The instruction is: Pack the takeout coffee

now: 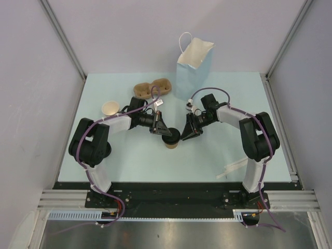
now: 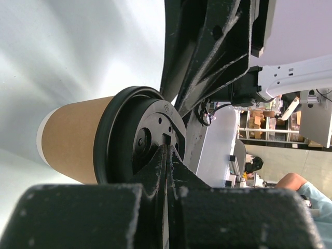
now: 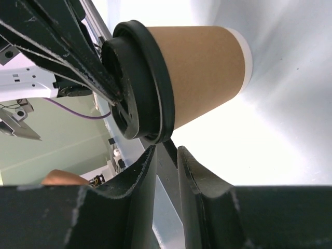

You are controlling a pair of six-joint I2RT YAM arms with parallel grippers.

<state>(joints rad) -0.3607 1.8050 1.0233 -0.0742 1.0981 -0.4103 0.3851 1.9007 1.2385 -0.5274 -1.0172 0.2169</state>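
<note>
Flanking the takeout coffee (image 3: pixel 202 72): left claw (image 2: pixel 167 150) closed, right claw (image 3: pixel 166 151) slightly parted.

A pale blue table (image 1: pixel 135 163) fills the middle of the overhead view, closed in by grey walls (image 1: pixel 31 78) on the left, right and far sides. At upper centre a light blue paper bag (image 1: pixel 191 75) stands upright near the far edge, its mouth open and its inside white. Just left of the bag lies a brown moulded cup carrier (image 1: pixel 150 89), with a small white slip (image 1: pixel 159 102) below it. Further left sits a lidless tan cup (image 1: pixel 110 108) with a cream inside. At lower right a thin white item (image 1: pixel 234 168) lies flat; what it is cannot be told.
</note>
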